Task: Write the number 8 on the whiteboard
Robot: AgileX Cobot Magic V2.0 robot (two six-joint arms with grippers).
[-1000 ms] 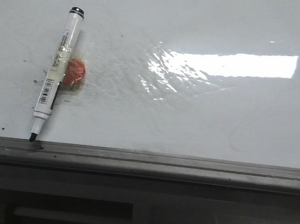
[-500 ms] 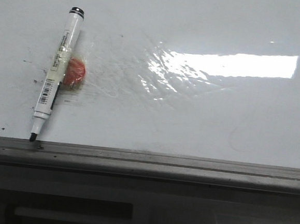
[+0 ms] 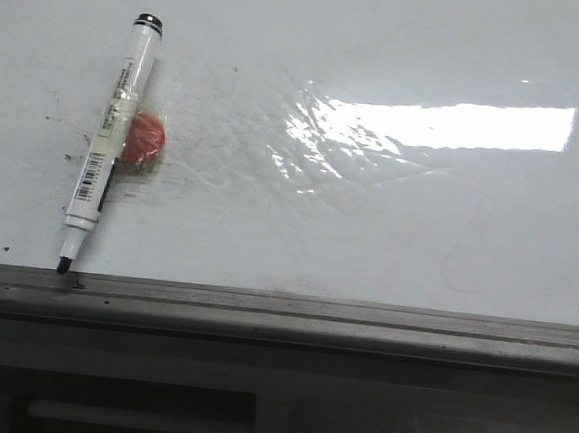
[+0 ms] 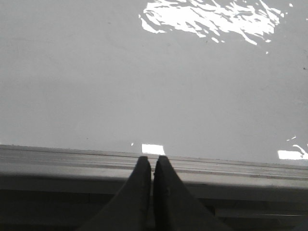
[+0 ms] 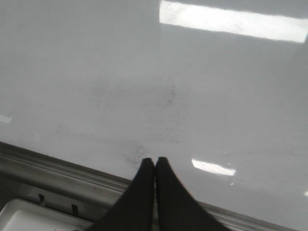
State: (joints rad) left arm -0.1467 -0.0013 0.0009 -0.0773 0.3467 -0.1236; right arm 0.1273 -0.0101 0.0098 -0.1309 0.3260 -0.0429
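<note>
The whiteboard (image 3: 369,223) has no number 8 on it yet. The marker (image 3: 110,137) lies on it, uncapped, beside a small red thing (image 3: 145,140). The left gripper (image 4: 152,161) and right gripper (image 5: 155,162) have their jaws pressed together, holding nothing. A clumsy grab could roll the marker away. Nothing has moved since before.

The whiteboard (image 3: 369,223) carries an uncapped marker (image 3: 108,142) lying beside a red, possibly rubbery lump (image 3: 145,140).

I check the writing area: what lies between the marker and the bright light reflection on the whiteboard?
Front view: the small red lump, then whiteboard with faint smears, lies between marker and reflection.
</note>
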